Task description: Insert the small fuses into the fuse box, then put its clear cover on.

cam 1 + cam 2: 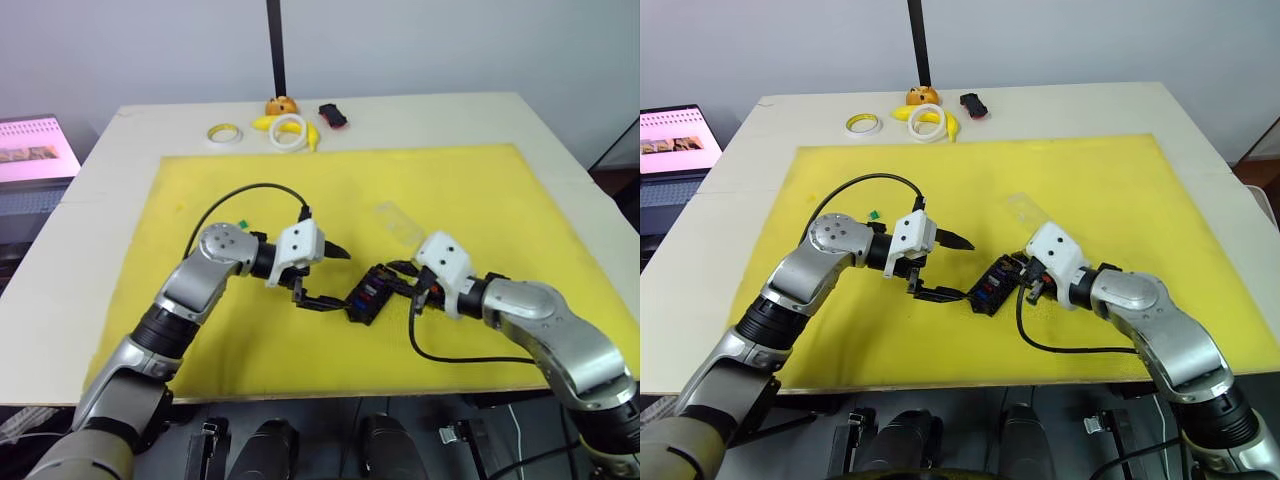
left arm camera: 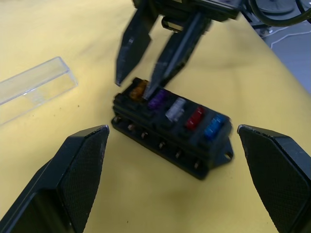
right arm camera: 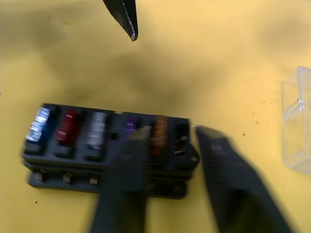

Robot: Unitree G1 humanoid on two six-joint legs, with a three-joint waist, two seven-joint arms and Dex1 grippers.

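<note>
The black fuse box (image 2: 170, 138) lies on the yellow mat (image 1: 480, 190) between my two grippers. One row holds orange (image 2: 138, 90), purple (image 2: 158, 99), grey (image 2: 176, 108), red (image 2: 195, 116) and blue (image 2: 214, 127) small fuses. My right gripper (image 2: 133, 85) is open, and its fingertips straddle the orange fuse at the box's end. Its slot beside the orange fuse (image 3: 181, 133) is empty. My left gripper (image 1: 347, 280) is open and faces the box's other side without touching it. The clear cover (image 1: 400, 222) lies on the mat just beyond the box. A tiny green fuse (image 1: 872, 214) rests by my left forearm.
At the table's far edge are two tape rings (image 1: 225, 133) (image 1: 290, 135), a yellow banana-like object (image 1: 310, 135), an orange object (image 1: 283, 104) and a small black-and-red object (image 1: 333, 115). A black pole (image 1: 276, 45) rises behind them. A lit screen (image 1: 35, 150) stands off the table's left side.
</note>
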